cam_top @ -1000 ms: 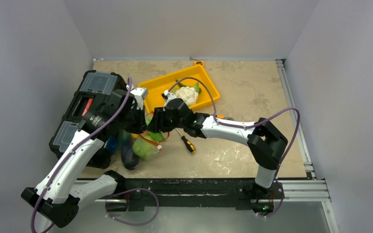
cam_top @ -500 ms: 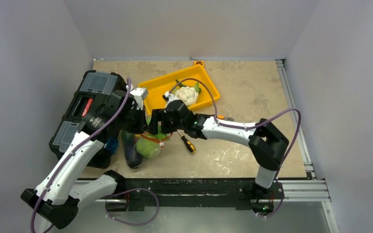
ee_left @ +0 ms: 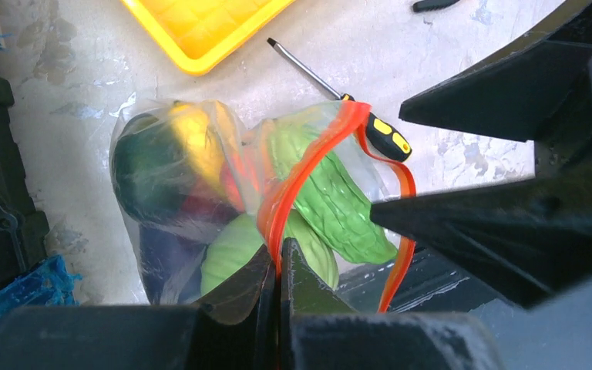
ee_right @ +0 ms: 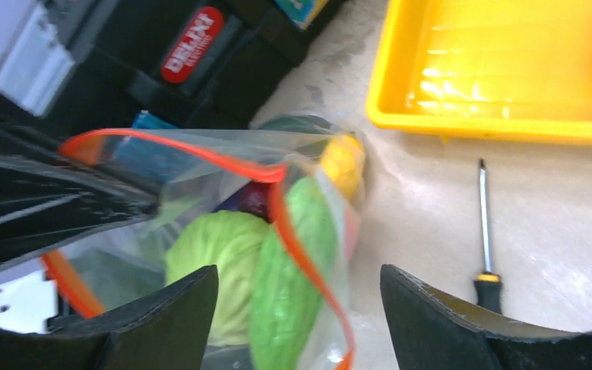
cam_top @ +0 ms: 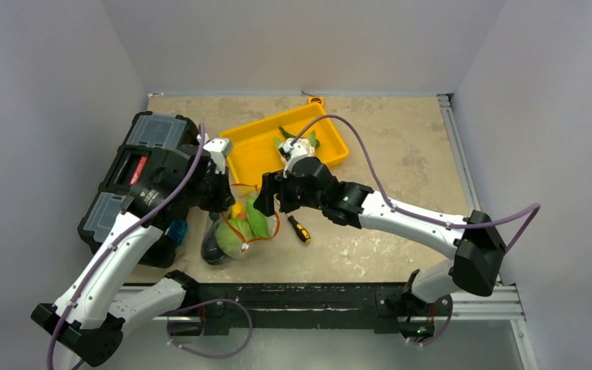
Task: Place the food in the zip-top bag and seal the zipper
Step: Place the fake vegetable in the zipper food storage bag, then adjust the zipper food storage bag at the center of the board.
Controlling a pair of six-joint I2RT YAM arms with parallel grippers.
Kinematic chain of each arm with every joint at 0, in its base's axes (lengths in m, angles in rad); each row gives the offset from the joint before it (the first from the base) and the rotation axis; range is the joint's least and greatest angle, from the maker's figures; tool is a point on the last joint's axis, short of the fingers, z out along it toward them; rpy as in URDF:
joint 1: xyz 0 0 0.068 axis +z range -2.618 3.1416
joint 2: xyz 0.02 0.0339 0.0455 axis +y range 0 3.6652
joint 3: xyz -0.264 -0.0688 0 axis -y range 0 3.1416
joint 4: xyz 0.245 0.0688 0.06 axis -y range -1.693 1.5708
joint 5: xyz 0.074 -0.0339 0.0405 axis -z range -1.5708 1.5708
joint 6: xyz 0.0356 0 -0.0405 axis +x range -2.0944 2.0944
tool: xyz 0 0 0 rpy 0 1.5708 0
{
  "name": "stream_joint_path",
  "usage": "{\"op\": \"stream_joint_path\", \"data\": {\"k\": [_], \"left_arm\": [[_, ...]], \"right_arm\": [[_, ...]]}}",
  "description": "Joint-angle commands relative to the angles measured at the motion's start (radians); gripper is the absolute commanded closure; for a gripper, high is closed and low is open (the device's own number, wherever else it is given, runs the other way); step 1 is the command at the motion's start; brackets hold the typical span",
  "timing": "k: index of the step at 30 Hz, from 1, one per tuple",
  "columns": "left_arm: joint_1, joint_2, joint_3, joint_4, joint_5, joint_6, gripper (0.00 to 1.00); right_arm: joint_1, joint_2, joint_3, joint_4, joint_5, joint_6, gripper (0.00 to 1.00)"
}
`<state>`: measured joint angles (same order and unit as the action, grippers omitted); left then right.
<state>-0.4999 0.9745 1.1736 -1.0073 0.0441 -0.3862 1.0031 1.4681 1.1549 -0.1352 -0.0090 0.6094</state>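
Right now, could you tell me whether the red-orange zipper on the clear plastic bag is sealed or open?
Open: the red-orange zipper gapes in a wide loop, and the left fingers pinch only one side.

Walls: three, plain pale grey, stood close around. Tabletop: beige, mottled, scuffed. Metal rail: ran along its right edge. Black frame: spanned the near edge. Light was soft, even.
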Motion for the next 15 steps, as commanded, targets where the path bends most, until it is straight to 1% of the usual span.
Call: {"op": "stream_joint_path", "data": {"k": [1,4,6,9,11,14,15], "left_arm": [[-0.003,-0.026,-0.003,0.057,-0.01,-0.022,1.0],[-0.003,-0.029,-0.003,0.051,-0.012,-0.018,1.0],[-0.002,-0.03,-0.002,0.047,-0.013,-0.014,1.0],[-0.003,-0.028,0.002,0.043,-0.015,-0.008,1.0],[-0.003,-0.025,0.009,0.041,-0.015,-0.006,1.0],[-0.003,-0.023,0.01,0.047,-0.007,-0.011,1.0],[-0.003,-0.022,0.01,0.052,-0.003,-0.013,1.0]], "right_arm": [[-0.029,0.003,-0.056,-0.054,0.085,0.018,0.29],[-0.063,0.014,-0.105,-0.003,0.017,0.041,0.42],[-0.064,0.011,-0.128,0.03,-0.01,0.011,0.45],[-0.058,0.005,-0.171,0.074,-0.071,0.018,0.47],[-0.055,-0.008,-0.205,0.108,-0.112,0.025,0.53],[-0.048,-0.025,-0.234,0.173,-0.18,0.029,0.57],[-0.046,-0.029,-0.238,0.195,-0.199,0.032,0.61]]}}
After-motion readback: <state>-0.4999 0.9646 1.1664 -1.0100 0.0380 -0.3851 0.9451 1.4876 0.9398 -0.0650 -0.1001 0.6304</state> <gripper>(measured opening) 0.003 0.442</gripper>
